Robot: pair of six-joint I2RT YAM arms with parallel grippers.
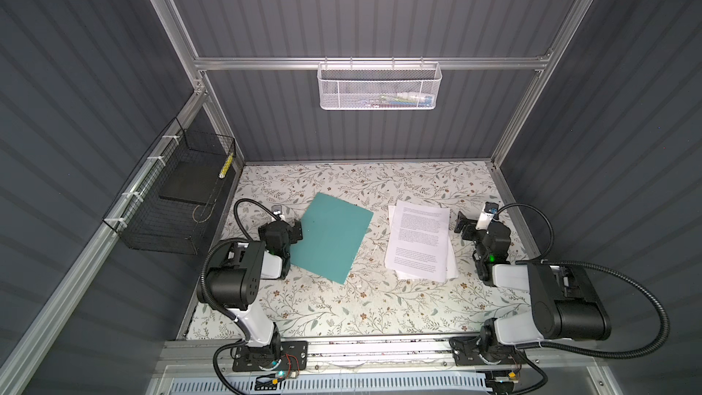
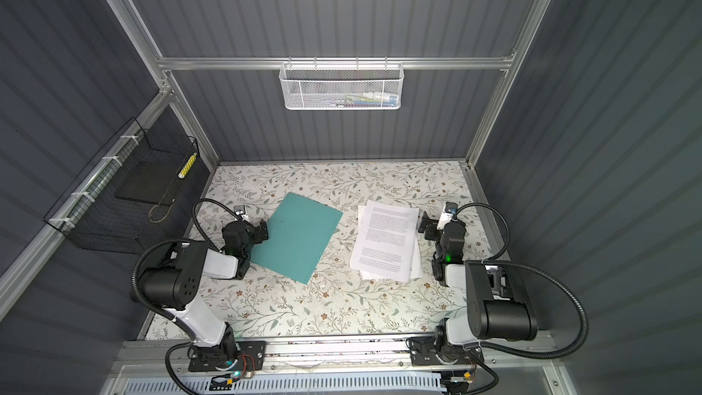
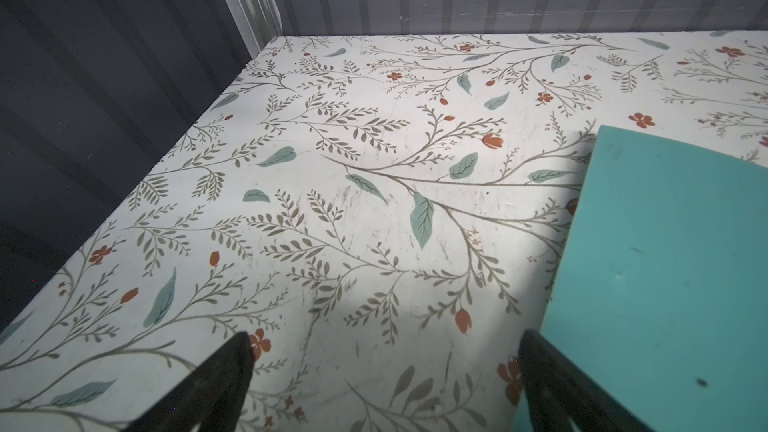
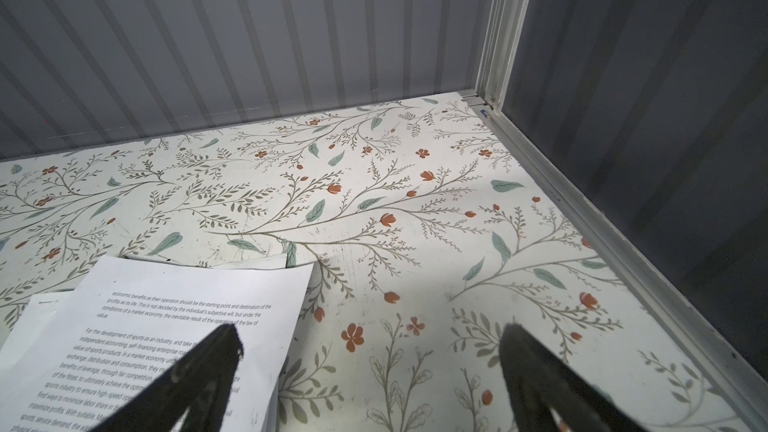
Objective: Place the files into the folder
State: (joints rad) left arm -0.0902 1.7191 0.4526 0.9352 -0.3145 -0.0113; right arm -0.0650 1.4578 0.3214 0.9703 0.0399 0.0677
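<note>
The teal folder [image 1: 330, 237] [image 2: 300, 239] lies closed and flat, turned at an angle, left of the table's middle. To its right sits a loose stack of the files [image 1: 419, 241] [image 2: 389, 241], white sheets with black text. My left gripper [image 1: 293, 229] [image 3: 386, 334] hovers open at the folder's left edge [image 3: 665, 263], one finger over that edge, nothing held. My right gripper [image 1: 464, 225] [image 4: 372, 328] stands open at the right edge of the files [image 4: 166, 347], one finger above the top sheet, the other over bare table.
A black wire basket [image 1: 171, 199] on the left wall holds a flat black slab [image 1: 188, 184]. A white mesh basket [image 1: 380, 85] hangs on the back rail. Grey ribbed walls and aluminium posts close in the floral table [image 1: 361, 305] on three sides.
</note>
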